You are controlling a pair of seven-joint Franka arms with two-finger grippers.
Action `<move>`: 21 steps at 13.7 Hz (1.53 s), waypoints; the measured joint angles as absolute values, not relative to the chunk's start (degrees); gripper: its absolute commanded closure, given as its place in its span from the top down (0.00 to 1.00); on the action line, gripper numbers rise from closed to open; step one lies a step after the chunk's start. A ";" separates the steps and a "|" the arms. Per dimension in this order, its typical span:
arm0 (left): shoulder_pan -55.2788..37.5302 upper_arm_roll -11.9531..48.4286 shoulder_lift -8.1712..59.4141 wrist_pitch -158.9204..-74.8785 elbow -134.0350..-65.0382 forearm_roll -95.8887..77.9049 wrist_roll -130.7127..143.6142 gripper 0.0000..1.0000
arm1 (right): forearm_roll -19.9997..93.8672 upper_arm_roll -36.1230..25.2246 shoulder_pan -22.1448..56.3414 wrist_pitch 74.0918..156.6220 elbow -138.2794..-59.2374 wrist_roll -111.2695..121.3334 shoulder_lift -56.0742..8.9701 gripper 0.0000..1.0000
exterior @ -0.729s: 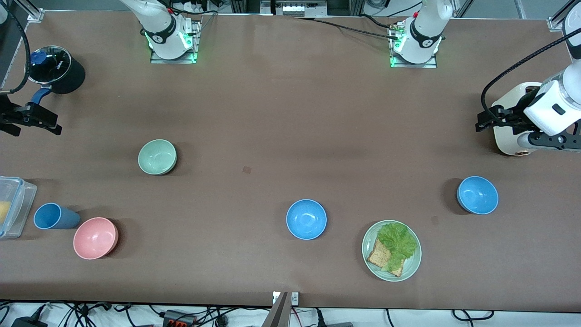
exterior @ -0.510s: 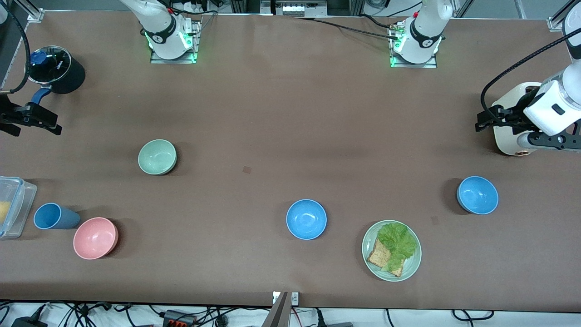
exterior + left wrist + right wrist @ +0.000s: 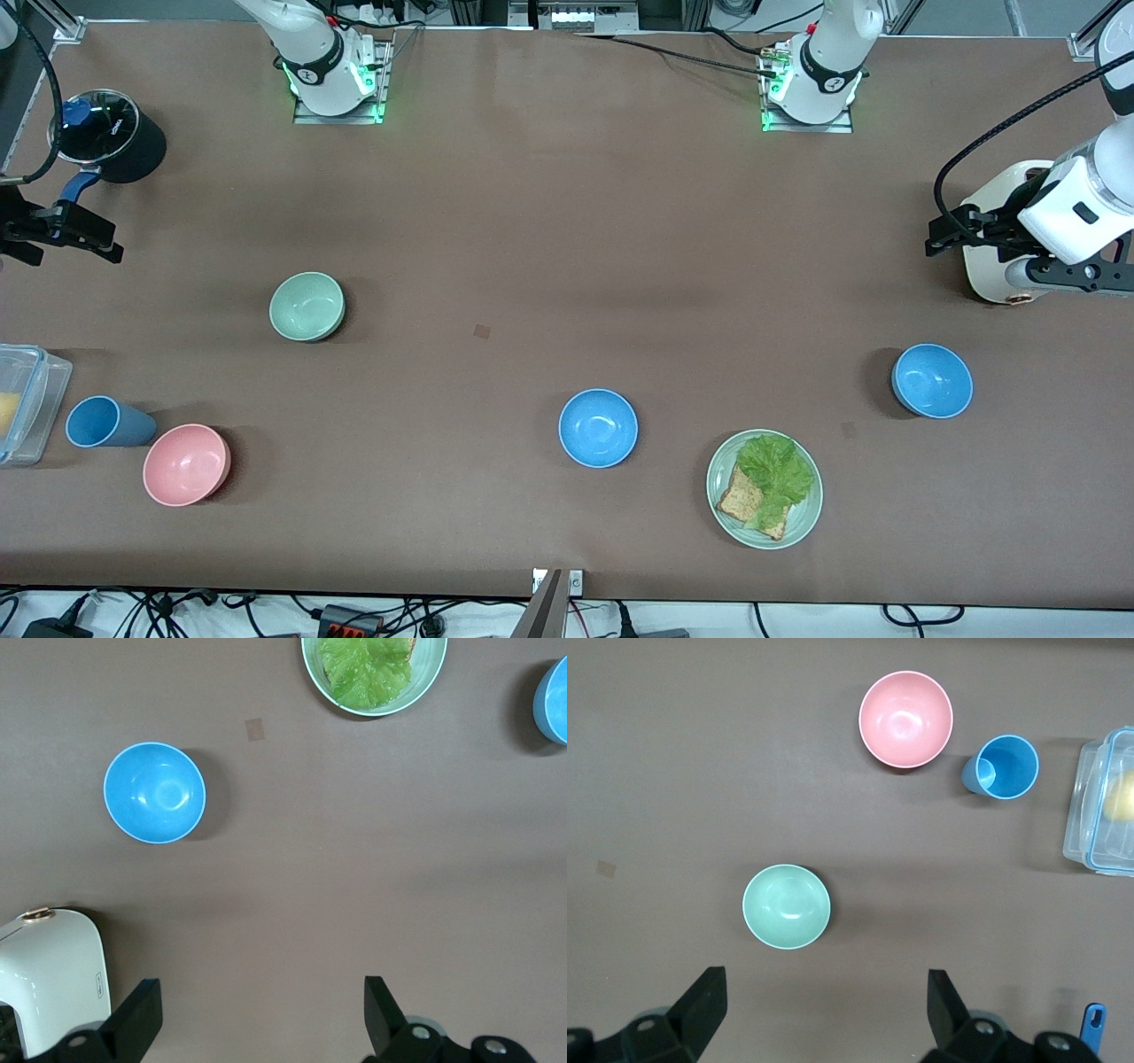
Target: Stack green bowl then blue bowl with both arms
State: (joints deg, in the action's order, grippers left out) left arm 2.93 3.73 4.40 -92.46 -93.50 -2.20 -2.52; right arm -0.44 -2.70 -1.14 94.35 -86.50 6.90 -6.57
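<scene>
Almost nothing has moved since the earlier frames: the left gripper (image 3: 941, 237) has edged a touch toward the middle of the table, and the right gripper (image 3: 93, 241) has shifted just as slightly; every bowl lies where it lay.

Both grippers are up in the air with their jaws spread wide and nothing between them. The left one hangs at the left arm's end of the table, just beside a white appliance (image 3: 992, 232), and its wrist view shows its two black fingers (image 3: 133, 1023) far apart over bare tabletop. The right one is at the right arm's end, near a black pot (image 3: 111, 135) with a glass lid; its fingers (image 3: 702, 1005) are likewise wide apart.

The green bowl (image 3: 306, 306) sits upright on the table (image 3: 567, 221) toward the right arm's end, below the right wrist camera. One blue bowl (image 3: 598, 428) stands near the middle, closer to the front camera. A second blue bowl (image 3: 932, 381) stands toward the left arm's end, with a pale-green plate (image 3: 719, 501) of lettuce and bread between the two and nearer the camera.

A pink bowl (image 3: 186, 464), a blue cup (image 3: 99, 422) standing beside it and a clear lidded container (image 3: 31, 390) sit at the right arm's end.
</scene>
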 measured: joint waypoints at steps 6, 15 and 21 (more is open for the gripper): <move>2.97 3.72 4.40 -92.42 -93.50 -2.20 -2.52 1.00 | -0.44 -2.66 -0.41 94.49 -86.52 6.90 -7.46 1.00; 3.38 3.63 5.28 -92.30 -93.49 -2.20 -2.52 1.00 | -0.49 -2.59 0.66 96.53 -87.12 6.90 -15.42 1.00; 3.39 3.64 5.32 -92.30 -93.46 -2.20 -2.52 1.00 | -0.53 -2.58 1.68 98.00 -87.50 6.90 -26.11 1.00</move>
